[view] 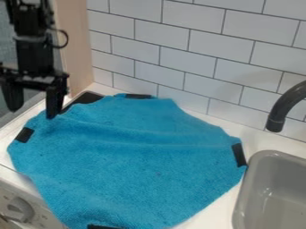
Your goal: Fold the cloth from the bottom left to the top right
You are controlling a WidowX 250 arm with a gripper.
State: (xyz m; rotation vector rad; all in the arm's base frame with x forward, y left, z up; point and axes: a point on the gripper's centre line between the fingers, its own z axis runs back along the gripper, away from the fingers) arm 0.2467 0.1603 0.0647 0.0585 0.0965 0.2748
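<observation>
white tiles [203, 62] behind the table [257, 141], my fingers [31, 112] wide open by the cloth's [131, 165] upper left, so its bottom left is camera-side of me

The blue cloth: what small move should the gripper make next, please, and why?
Probably the gripper should shift toward the lower left edge of the blue cloth. Its fingers are open and empty, by the upper left edge, while the cloth lies spread out, not yet folded.
</observation>
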